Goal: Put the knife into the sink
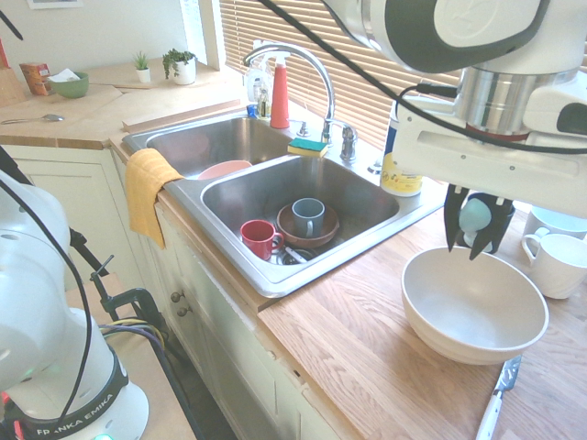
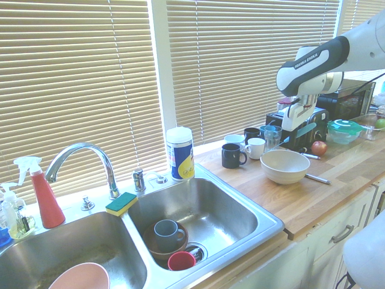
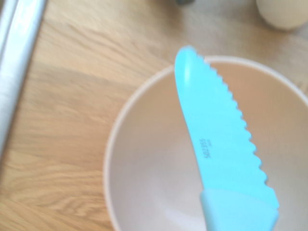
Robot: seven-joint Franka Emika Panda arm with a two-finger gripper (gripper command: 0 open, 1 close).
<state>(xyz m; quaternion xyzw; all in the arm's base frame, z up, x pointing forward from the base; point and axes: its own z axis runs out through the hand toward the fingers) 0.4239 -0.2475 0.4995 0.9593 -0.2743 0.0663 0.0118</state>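
Turquoise knife [image 3: 211,125] nearest the wrist camera, clamped by its handle and lifted above the white bowl [image 1: 472,316].
The step in hand looks like carrying: the knife is picked up but not yet in the sink [image 1: 367,203], which spans the middle of the first exterior view. The gripper [image 1: 476,220] has its fingers closed on the knife, at the right of that frame, well apart from the near basin. Next, the arm [image 2: 325,63] should swing toward the basin, keep the blade clear of the bowl rim and the tub of wipes [image 1: 401,163], then lower and let go. It reaches in from the upper right in both exterior views, the hand pointing down.
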